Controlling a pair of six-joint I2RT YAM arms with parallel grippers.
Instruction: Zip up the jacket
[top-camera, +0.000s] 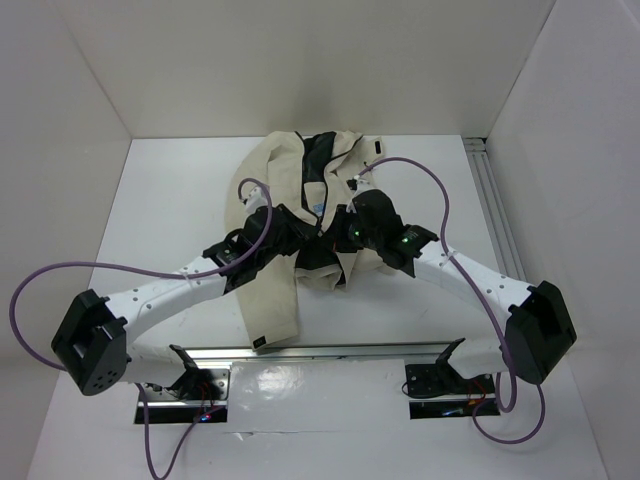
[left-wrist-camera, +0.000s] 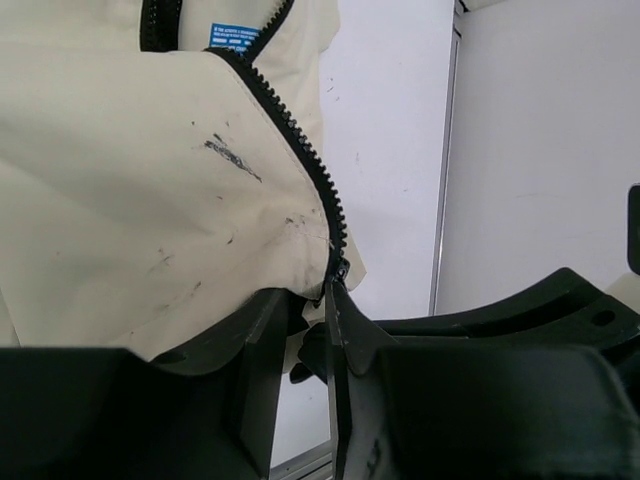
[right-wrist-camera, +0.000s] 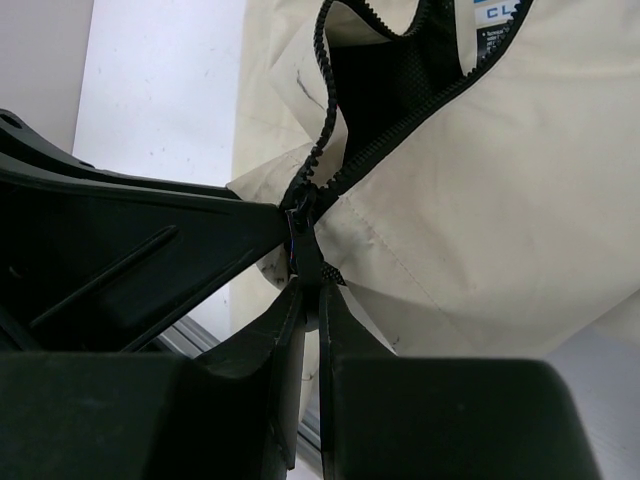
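Two hands grip the soft, light jacket (top-camera: 272, 300) near the far edge of the tabletop (top-camera: 180, 200): left hand (left-wrist-camera: 308, 305) closing on its zipper's lower end, right hand (right-wrist-camera: 308, 285) clamped at the zipper (right-wrist-camera: 322, 130) base (likely the firmest hold).

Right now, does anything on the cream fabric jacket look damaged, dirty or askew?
Yes. The cream fabric jacket carries dark scuff-like streaks on the panel beside its black zipper teeth, seen by the left wrist camera. It also lies bunched, front open, black lining showing.
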